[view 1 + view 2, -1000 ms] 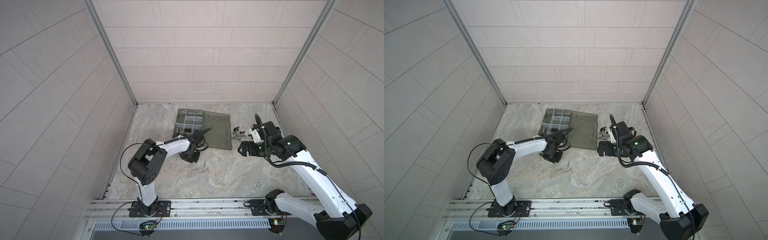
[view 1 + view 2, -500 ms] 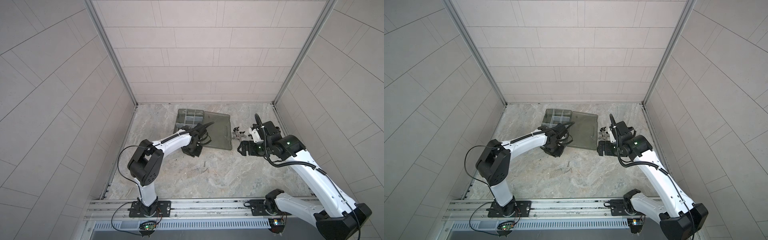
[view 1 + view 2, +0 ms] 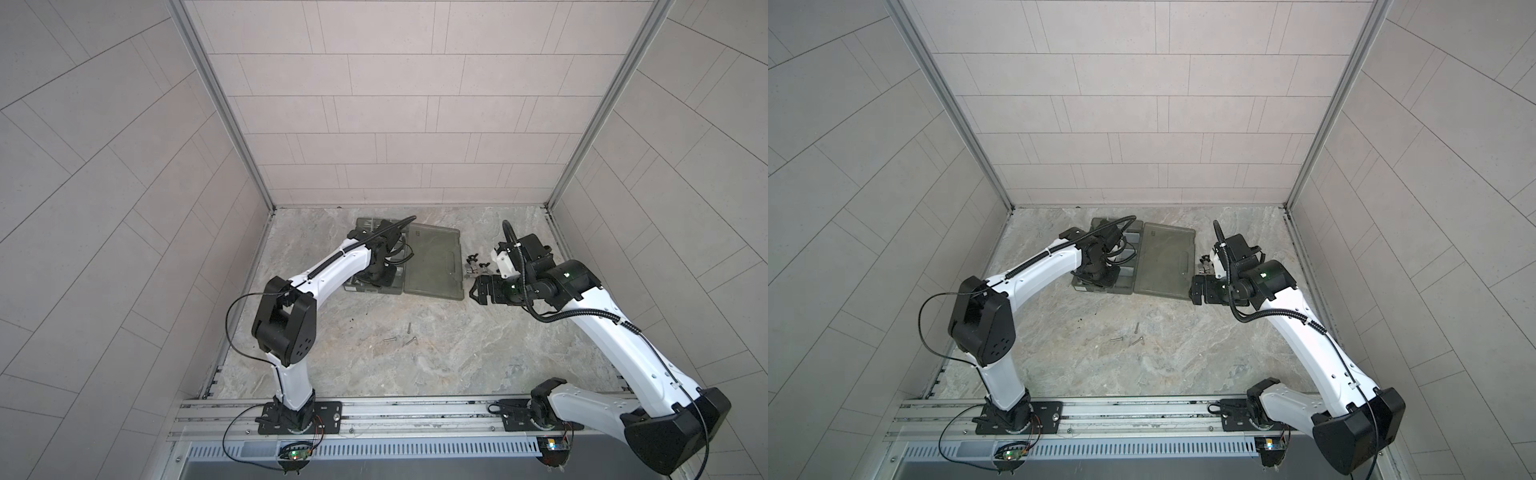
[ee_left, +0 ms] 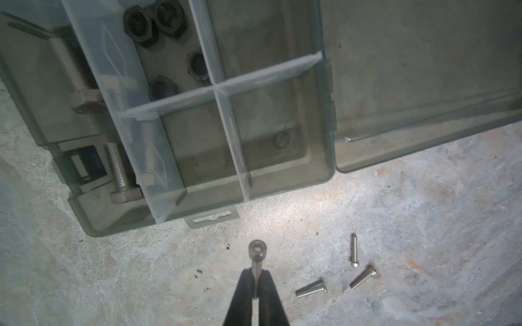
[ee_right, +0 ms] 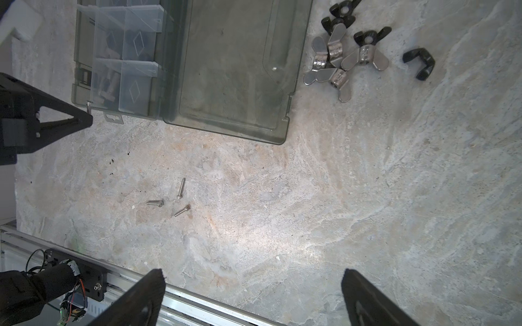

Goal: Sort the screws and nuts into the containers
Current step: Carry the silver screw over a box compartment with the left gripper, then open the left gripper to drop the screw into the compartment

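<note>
My left gripper [image 4: 256,272] is shut on a thin silver screw [image 4: 256,254], whose socket head sticks out past the fingertips. In both top views the left gripper [image 3: 376,278] hangs over the near end of the containers [image 4: 282,183] of the smoky organiser case. Several black hex nuts [image 4: 141,25] lie in one compartment and thick hex bolts [image 4: 120,169] in the outer one. Three thin screws [image 4: 310,290] lie loose on the floor [image 3: 405,336]. My right gripper [image 5: 252,282] stands wide open and empty, right of the lid [image 3: 478,291].
The flat lid half [image 3: 434,266] lies open beside the compartments. A cluster of silver and black wing nuts [image 5: 341,59] sits on the floor beyond the lid, close to the right wrist. Walls close in the stone floor; a rail [image 3: 374,415] runs along the front.
The left arm has swung away from the loose screws on the floor to the case's near end, carrying the screw. The right arm has shifted slightly.
</note>
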`<state>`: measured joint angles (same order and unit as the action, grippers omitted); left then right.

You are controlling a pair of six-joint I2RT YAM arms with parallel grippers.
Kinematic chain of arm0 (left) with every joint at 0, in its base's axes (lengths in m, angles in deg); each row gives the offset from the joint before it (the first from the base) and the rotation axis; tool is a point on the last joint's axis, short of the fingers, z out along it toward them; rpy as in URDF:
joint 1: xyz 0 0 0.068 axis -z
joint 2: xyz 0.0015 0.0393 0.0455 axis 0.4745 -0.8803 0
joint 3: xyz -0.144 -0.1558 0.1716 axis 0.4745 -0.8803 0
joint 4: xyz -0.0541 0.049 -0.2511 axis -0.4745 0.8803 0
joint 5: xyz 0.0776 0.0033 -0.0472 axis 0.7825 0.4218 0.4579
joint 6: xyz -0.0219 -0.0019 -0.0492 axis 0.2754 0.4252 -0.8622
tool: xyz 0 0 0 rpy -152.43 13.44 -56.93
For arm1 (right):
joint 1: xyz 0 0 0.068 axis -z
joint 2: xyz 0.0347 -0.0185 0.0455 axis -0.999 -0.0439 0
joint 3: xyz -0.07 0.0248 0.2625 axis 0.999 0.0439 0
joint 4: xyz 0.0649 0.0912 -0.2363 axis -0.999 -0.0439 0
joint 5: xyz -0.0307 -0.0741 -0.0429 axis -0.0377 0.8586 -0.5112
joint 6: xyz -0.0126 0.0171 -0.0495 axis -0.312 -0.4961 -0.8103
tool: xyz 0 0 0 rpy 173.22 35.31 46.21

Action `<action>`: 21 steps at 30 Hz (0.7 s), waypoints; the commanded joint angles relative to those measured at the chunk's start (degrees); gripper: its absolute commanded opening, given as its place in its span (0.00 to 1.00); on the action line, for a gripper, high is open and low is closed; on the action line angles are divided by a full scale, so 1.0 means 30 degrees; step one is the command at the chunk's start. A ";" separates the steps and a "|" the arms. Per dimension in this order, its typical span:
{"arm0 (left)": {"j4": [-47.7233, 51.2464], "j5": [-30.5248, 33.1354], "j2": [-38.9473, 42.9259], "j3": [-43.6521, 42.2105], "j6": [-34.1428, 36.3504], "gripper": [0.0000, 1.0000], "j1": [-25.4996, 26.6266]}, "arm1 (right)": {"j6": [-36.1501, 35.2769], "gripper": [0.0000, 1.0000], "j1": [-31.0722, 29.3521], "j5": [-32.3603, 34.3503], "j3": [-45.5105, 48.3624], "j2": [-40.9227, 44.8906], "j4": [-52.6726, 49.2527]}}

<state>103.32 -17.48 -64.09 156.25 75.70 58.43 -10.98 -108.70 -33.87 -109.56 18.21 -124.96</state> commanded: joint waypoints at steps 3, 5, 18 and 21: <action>0.0525 -0.0070 -0.1303 0.1406 0.0523 0.08 -0.1040 | -0.0458 0.99 0.0185 -0.0106 -0.0832 -0.0684 0.0022; 0.0514 -0.0042 -0.1719 0.1626 0.0637 0.08 -0.1297 | -0.0583 0.99 0.0244 -0.0140 -0.1073 -0.0961 -0.0008; 0.0236 -0.0679 -0.3433 0.2375 0.0904 0.08 -0.2239 | -0.1423 0.99 0.0596 -0.0285 -0.2162 -0.2714 -0.0062; 0.0263 -0.0800 -0.3723 0.2610 0.0897 0.08 -0.2301 | -0.1606 0.99 0.0714 -0.0422 -0.2392 -0.3141 -0.0073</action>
<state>103.41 -19.27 -74.28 162.09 77.58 51.92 -14.54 -107.01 -34.94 -115.13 9.49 -124.74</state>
